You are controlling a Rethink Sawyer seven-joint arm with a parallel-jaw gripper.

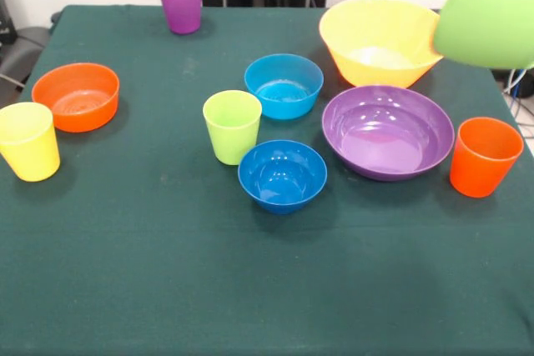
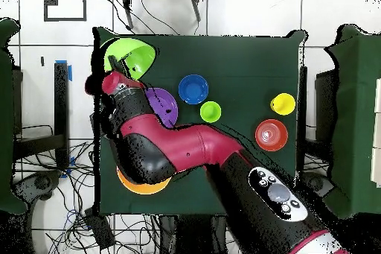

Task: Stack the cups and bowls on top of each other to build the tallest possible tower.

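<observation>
Nearest the camera, the dark blue bowl (image 1: 282, 175) sat upright beside the lime green cup (image 1: 231, 126). The large lime green bowl (image 1: 488, 10) was seen lifted and tilted above the table's edge, near the purple bowl. The gripper (image 2: 113, 63) met its rim; it was clamped there. A rim-only hold was judged likely to let the bowl swing or drop.

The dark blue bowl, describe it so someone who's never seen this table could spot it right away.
Start at the big purple bowl on the green table. Just beside it, toward the table's middle, sits the dark blue bowl, next to the lime green cup. It is deeper blue than the light blue bowl behind it.
</observation>
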